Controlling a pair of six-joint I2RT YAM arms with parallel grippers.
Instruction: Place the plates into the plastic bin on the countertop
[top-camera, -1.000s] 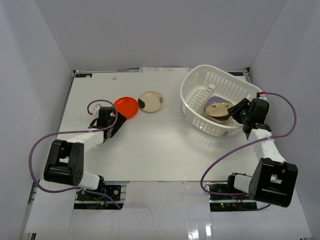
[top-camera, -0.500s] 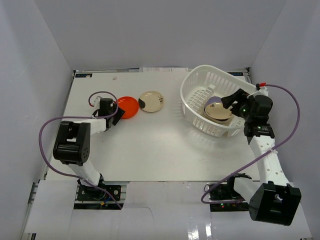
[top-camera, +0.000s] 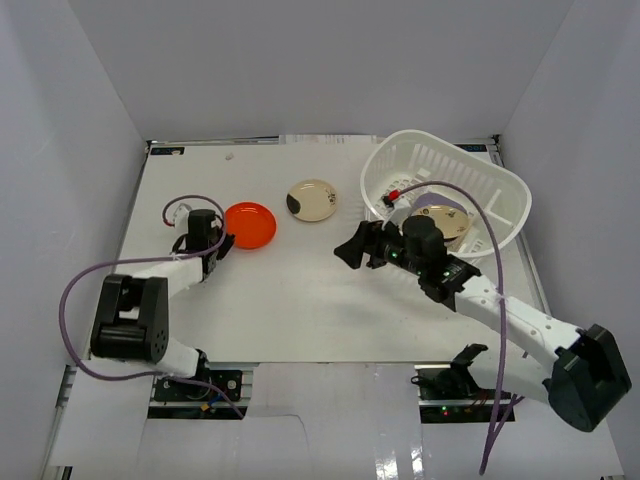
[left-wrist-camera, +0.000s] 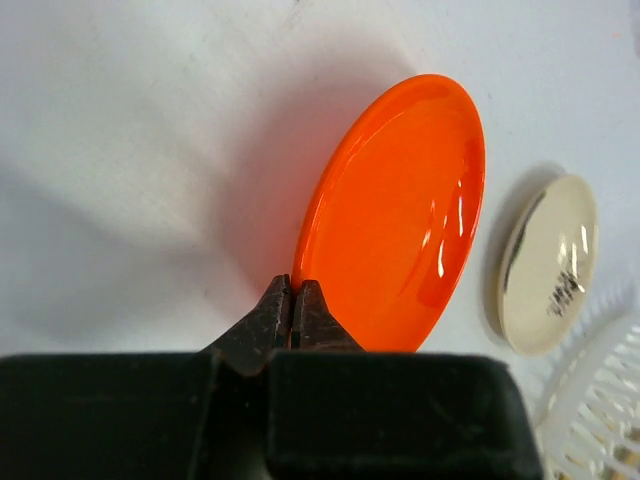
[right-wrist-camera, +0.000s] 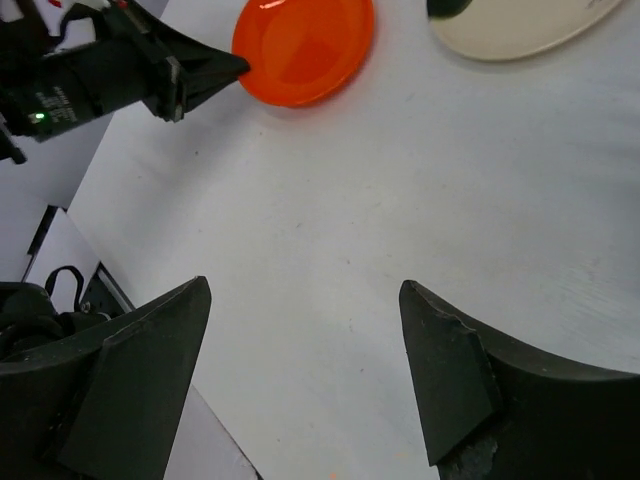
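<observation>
Hiding the red plate's (left-wrist-camera: 400, 210) near rim, left pincer (left-wrist-camera: 293, 300) clamps it.

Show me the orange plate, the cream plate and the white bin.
orange plate (top-camera: 250, 224): top external view, on its centre.
cream plate (top-camera: 313, 201): top external view, on its pale middle.
white bin (top-camera: 455, 162): top external view, on its slotted far wall.

**Surface** (top-camera: 290, 310): bare through the middle and the near strip. The widest clear room is between the two arms and along the far-left edge.

**Red plate** (top-camera: 250, 223), **cream plate** (top-camera: 312, 201): left of centre, a narrow gap apart. The left tool (top-camera: 224, 240) is closed on the red plate's near-left rim.

**Right tool** (top-camera: 350, 250): spread wide over bare surface. The right arm (top-camera: 500, 312) lies diagonally before the plastic bin (top-camera: 470, 165), barring its near side.

**Cable** (top-camera: 440, 184): arcs over the plastic bin's opening.

**Walls** (top-camera: 60, 150): close on three sides.
</observation>
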